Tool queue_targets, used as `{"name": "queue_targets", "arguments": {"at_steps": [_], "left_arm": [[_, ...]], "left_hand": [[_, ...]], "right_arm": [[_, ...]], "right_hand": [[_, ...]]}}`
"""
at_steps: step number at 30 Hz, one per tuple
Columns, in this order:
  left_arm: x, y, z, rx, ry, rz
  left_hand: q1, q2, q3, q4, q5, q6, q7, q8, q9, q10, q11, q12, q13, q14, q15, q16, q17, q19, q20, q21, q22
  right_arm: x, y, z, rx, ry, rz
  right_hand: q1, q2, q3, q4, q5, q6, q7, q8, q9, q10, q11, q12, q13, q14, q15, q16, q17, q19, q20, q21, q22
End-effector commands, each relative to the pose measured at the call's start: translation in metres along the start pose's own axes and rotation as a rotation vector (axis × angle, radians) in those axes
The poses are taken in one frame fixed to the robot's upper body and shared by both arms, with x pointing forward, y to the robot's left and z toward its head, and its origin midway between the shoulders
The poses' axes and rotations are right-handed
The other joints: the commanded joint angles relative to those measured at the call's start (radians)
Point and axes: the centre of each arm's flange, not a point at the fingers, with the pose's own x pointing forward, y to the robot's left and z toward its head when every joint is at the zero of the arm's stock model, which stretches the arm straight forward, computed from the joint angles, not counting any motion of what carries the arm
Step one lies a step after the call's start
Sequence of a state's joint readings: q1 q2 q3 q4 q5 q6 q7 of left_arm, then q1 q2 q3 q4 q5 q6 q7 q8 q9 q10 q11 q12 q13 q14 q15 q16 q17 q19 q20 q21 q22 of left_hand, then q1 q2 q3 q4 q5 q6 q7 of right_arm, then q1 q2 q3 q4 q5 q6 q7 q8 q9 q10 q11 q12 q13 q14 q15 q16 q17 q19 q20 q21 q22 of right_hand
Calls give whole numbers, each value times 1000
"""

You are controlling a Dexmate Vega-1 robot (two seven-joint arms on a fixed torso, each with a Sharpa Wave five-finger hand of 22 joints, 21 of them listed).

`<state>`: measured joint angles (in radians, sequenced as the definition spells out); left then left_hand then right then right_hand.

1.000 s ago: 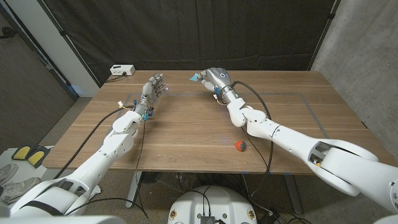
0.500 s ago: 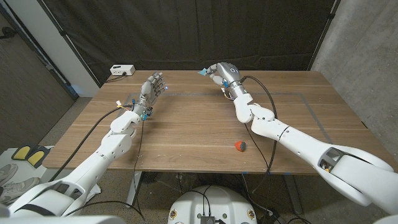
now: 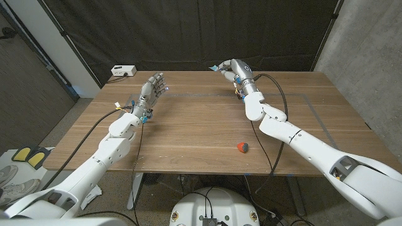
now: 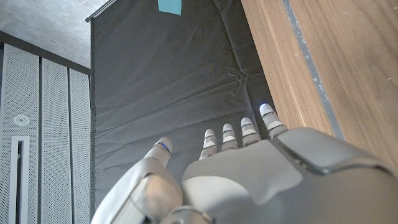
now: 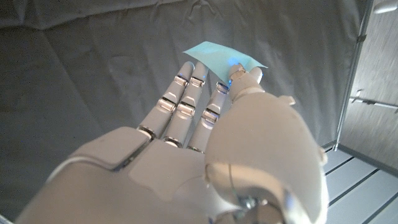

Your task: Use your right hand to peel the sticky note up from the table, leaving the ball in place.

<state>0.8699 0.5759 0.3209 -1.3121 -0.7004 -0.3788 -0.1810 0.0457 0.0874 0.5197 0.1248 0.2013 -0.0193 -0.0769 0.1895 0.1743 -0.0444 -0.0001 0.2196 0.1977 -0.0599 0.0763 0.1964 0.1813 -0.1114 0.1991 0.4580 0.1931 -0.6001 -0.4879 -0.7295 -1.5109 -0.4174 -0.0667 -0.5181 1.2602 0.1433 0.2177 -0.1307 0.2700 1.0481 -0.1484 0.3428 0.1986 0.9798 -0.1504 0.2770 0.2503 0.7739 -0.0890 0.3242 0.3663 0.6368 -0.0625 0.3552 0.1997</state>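
The right hand [image 3: 233, 71] pinches a small light-blue square paper sticky note [image 5: 224, 59] above the desk's [image 3: 188, 132] far edge; the small red ball [image 3: 242, 147] lies near the front edge. The left hand [image 3: 152, 90] is released, fingers spread.

The right hand [image 3: 233, 70] is raised over the table's far edge, fingertips [image 5: 236, 78] pinching a small light-blue paper sticky note [image 5: 222, 60]; the left hand [image 3: 152, 89] hovers with fingers spread, holding nothing
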Motion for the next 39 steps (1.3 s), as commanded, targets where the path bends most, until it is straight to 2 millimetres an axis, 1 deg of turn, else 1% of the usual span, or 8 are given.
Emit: {"name": "queue_targets", "arguments": {"at_steps": [1, 11, 16, 19, 25, 28, 35, 39], "left_arm": [[-11, -3, 7, 11, 2, -3], [-13, -3, 12, 18, 11, 4], [-13, -1, 12, 17, 13, 4], [-13, 1, 11, 14, 14, -4], [-11, 9, 11, 12, 12, -22], [-8, 14, 12, 17, 16, -33], [-5, 23, 9, -5, -7, -53], [-5, 27, 0, -27, 11, -59]], "left_hand": [[13, 9, 7, -5, 4, 5, 4, -2, 4, 3, 2, 6, 2, -2, 0, -5, -1, 8, 1, -4, 2], [23, 31, 22, -7, 3, 8, 11, -1, 4, 4, 8, 5, 2, -2, 3, -6, -1, 14, 5, -5, 3], [25, 32, 23, -8, 2, 8, 13, -1, 4, 4, 10, 5, 2, -2, 2, -6, -1, 16, 4, -5, 3], [26, 32, 24, -8, 1, 9, 13, -1, 4, 4, 11, 5, 2, -2, 1, -6, -1, 17, 4, -5, 3], [27, 31, 25, -9, 0, 7, 12, -2, 4, 4, 11, 4, 2, -2, 1, -7, -1, 15, 5, -6, 3], [28, 30, 25, -10, 0, 9, 12, -2, 4, 4, 11, 4, 2, -3, 2, -7, -1, 16, 5, -7, 3], [29, 28, 25, -11, -2, 8, 13, -2, 4, 3, 12, 4, 2, -3, 1, -7, -1, 16, 5, -8, 3], [29, 27, 25, -12, -2, 9, 13, -2, 4, 4, 12, 4, 2, -2, 0, -7, -1, 16, 7, -8, 3]], "right_arm": [[-14, -21, -15, 91, 86, -65], [-25, -27, -24, 164, 153, -113], [-26, -31, -30, 230, 196, -41], [-26, -32, -36, 273, 211, -7], [-30, -35, -43, 287, 250, -13], [-32, -37, -45, 299, 249, -19], [-41, -32, -30, 91, 278, -58], [-42, -29, -19, 34, 280, -58]], "right_hand": [[-2, 9, -3, 9, 0, -9, 5, -3, 2, -9, 6, -4, 3, -2, -145, -6, 0, -2, -25, 9, 0], [-34, 21, 5, 31, -13, -129, 29, -60, 1, -110, 56, -57, -5, -37, -126, -56, -13, 1, 18, 22, -3], [-130, -6, -21, 69, -27, -418, 34, -170, -7, -312, 76, -110, -21, -159, -86, -120, -34, -45, 46, 13, -6], [-205, -29, -56, 89, -19, -600, 71, -169, -8, -502, 125, -110, -32, -292, -34, -140, -48, -98, 71, -9, -9], [-355, -87, -148, 143, -7, -709, 88, -162, -8, -677, 151, -101, -43, -489, 15, -143, -68, -239, 136, -80, -13], [-379, -92, -161, 153, -4, -719, 94, -161, -8, -691, 158, -99, -44, -510, 30, -142, -70, -253, 142, -89, -13], [-421, -95, -184, 171, 4, -709, 109, -150, -7, -687, 171, -86, -46, -539, 42, -138, -81, -286, 81, -109, -15], [-418, -90, -184, 167, 9, -691, 106, -143, -7, -676, 166, -80, -47, -553, 44, -138, -88, -316, 94, -124, -16]]}}
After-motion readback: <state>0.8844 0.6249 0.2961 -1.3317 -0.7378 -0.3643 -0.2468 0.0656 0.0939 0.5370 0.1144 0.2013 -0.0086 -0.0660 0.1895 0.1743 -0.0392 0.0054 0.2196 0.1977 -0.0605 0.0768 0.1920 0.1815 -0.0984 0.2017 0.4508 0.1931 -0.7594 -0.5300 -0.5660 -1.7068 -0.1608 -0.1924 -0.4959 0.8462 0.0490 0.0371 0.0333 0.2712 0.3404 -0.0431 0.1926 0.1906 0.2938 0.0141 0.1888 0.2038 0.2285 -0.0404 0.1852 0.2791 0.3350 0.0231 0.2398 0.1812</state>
